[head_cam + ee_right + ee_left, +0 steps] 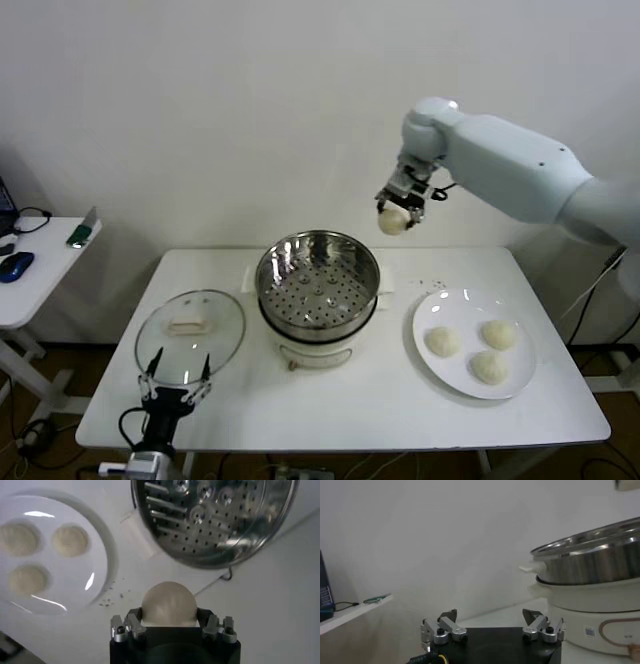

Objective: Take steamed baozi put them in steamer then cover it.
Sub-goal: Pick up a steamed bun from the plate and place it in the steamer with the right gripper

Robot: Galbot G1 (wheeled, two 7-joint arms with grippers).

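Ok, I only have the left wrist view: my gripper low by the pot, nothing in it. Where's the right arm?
Observer: The right gripper is raised to the right of the steamer, shut on a baozi.
Operator: Is it over the basket yet?
Observer: Not quite; the right wrist view shows the baozi over bare table, just short of the steamer rim.
Operator: How many are left on the plate?
Observer: Three on the plate, to the steamer's right. The basket has none.
Operator: And the lid?
Observer: The lid lies flat on the table just ahead of your left gripper, handle up.
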